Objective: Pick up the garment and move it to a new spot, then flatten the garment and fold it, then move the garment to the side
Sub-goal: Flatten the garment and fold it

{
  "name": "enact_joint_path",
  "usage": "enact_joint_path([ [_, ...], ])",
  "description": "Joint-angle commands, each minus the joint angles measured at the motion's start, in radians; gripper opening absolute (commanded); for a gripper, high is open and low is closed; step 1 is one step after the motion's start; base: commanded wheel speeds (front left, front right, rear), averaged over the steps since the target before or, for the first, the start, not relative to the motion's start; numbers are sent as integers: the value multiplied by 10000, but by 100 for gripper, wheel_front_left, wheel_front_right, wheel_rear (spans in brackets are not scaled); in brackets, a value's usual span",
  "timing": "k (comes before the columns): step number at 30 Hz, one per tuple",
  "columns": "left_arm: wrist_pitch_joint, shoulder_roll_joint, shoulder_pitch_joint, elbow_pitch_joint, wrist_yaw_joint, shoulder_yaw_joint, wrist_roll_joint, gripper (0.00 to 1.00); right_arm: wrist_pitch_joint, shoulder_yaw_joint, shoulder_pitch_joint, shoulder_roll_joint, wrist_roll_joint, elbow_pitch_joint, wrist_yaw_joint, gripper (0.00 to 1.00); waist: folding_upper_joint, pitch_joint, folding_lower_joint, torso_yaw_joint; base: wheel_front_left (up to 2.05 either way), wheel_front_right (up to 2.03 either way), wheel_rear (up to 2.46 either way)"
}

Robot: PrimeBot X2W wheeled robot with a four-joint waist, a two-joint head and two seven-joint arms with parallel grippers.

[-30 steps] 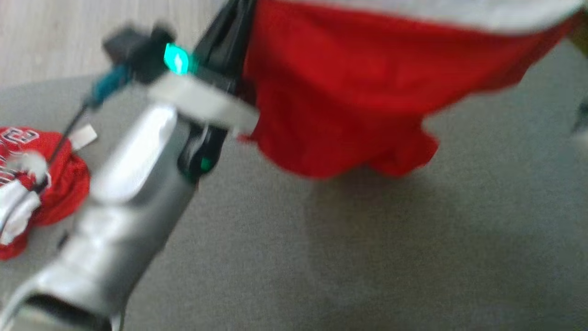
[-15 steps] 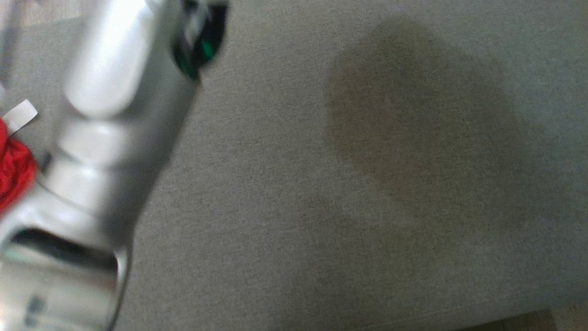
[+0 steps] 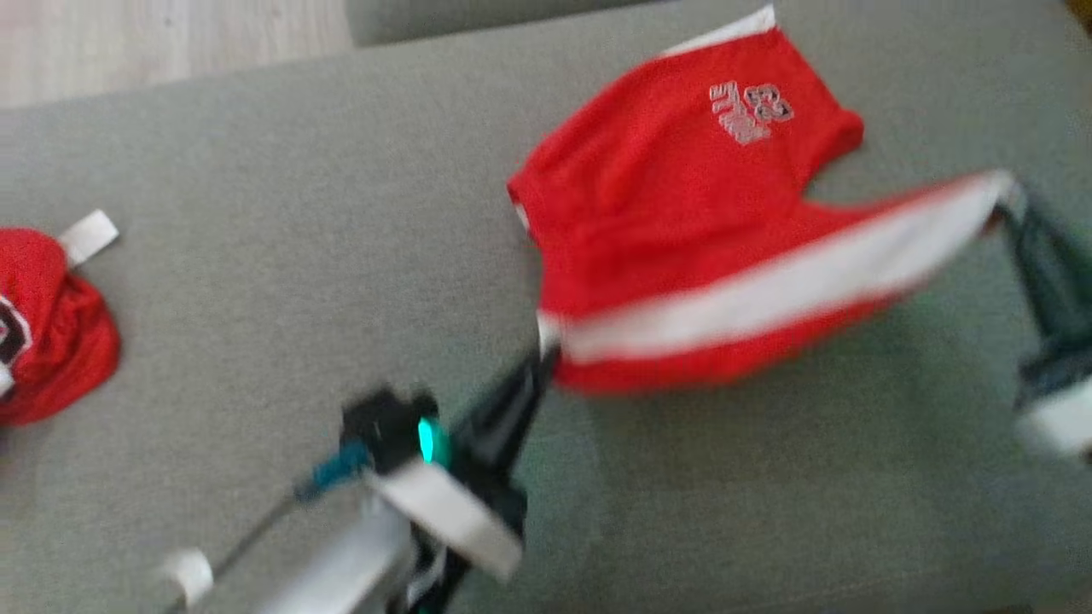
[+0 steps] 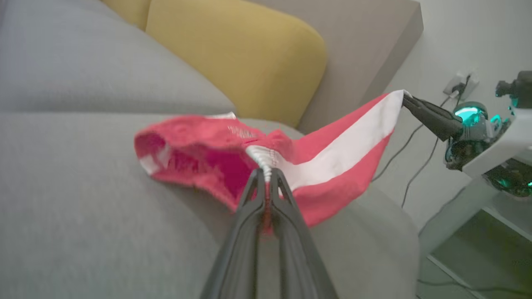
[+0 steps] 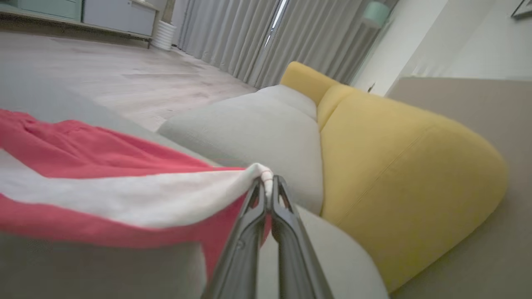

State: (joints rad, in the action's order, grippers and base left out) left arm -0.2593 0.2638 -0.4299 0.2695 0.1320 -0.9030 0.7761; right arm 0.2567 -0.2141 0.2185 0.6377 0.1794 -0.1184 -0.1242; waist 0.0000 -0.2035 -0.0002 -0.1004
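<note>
The garment (image 3: 682, 222) is a pair of red shorts with a white waistband, held between my two grippers over the grey sofa seat (image 3: 299, 213). Its far legs, with a white logo, lie on the cushion. My left gripper (image 3: 546, 345) is shut on one end of the waistband, and its pinch also shows at the left gripper (image 4: 266, 174) in its wrist view. My right gripper (image 3: 1007, 200) is shut on the other end; the right gripper (image 5: 268, 182) pinches white fabric of the garment (image 5: 104, 182). The garment (image 4: 332, 153) sags between them.
A second red garment (image 3: 47, 324) with a white tag lies bunched at the seat's left edge. Yellow back cushions (image 5: 395, 166) and grey cushions (image 4: 83, 70) line the sofa. Wooden floor (image 3: 153, 38) lies beyond. Cables (image 4: 415, 137) run to a wall socket.
The head camera has swung, so the picture shifted. The shorts, earlier hanging high with their hem above the seat, now lie with their legs on the cushion, and both grippers are lower.
</note>
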Motion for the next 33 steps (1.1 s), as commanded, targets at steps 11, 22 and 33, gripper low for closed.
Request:
enact_joint_path([
  [11, 199, 891, 1871, -327, -14, -1239, 913, 0, -773, 1307, -4603, 555, 945, 2424, -65, 0, 0, 900, 2, 398, 0, 0, 0],
  [22, 90, -114, 462, -1075, -14, -210, 2399, 0, -1615, 2078, -4072, 1728, 1866, 2980, -65, 0, 0, -92, 2, 1222, 0, 0, 0],
  [33, 274, -1709, -1980, 798, -14, 100, 3458, 0, -1850, 109, -480, 3122, 3300, 862, -65, 0, 0, -1315, 2, 2170, 0, 0, 0],
])
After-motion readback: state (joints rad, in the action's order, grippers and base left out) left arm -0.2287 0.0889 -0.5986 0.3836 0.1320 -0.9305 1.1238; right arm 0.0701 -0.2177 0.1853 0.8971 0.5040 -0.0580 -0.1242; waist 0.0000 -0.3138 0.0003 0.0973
